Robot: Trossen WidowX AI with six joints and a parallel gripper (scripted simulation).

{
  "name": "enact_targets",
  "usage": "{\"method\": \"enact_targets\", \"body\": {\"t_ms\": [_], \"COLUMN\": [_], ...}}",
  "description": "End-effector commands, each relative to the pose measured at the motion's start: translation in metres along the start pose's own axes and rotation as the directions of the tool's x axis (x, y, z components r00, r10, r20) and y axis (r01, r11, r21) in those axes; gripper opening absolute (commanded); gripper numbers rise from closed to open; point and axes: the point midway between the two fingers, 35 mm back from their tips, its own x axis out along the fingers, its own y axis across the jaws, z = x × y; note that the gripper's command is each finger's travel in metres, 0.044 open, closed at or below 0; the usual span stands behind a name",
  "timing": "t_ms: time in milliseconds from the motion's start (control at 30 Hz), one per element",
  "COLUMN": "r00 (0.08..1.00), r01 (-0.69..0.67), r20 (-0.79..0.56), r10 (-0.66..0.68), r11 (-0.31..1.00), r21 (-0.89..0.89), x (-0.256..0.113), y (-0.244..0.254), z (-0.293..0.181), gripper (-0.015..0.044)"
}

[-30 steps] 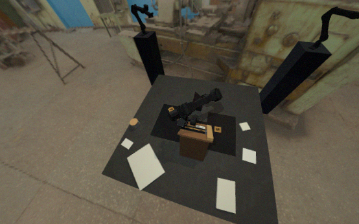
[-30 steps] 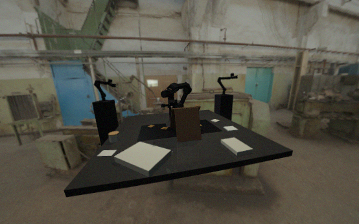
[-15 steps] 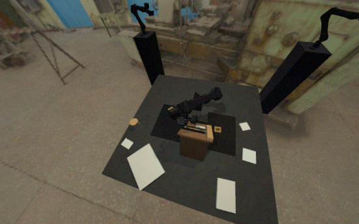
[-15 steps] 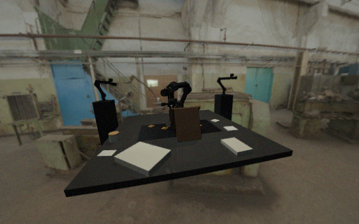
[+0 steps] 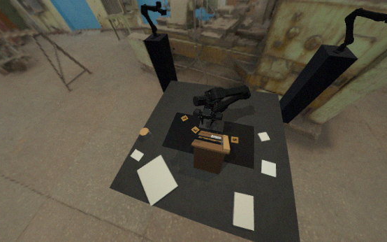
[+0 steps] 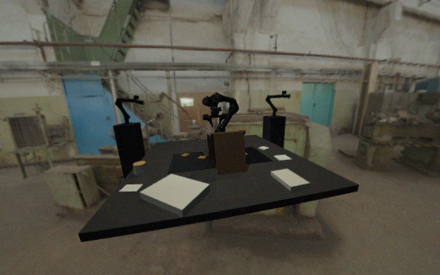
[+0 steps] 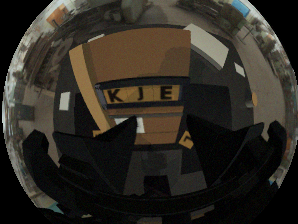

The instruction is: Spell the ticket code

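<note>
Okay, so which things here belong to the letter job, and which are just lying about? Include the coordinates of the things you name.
For the job:
- letter rail (image 7: 142, 105) with K, J, E tiles
- ticket (image 7: 137, 125)
- loose letter tiles
- gripper (image 5: 209, 123) (image 7: 162, 119)

Apparently just lying about:
- white slabs and squares
- orange-topped cylinder (image 5: 144, 132) (image 6: 139, 168) (image 7: 254, 99)
</note>
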Motion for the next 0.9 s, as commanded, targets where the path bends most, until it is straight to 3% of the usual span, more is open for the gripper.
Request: {"method": "enact_targets", "body": {"t_ms": [0, 100, 867], "r00": [0.984, 0.958, 0.950], "r01": [0.000, -0.001, 0.000], "r20": [0.175, 0.288, 0.312], "r10": [0.001, 0.002, 0.002], "r11": [1.000, 1.000, 1.000], "r21": [-0.005, -0.004, -0.004], "x": [-0.033, -0.050, -0.054], "y": [0.029, 0.048, 0.052], "z": [-0.014, -0.025, -0.028], "gripper": [0.0367, 0.0440, 0.0440]}}
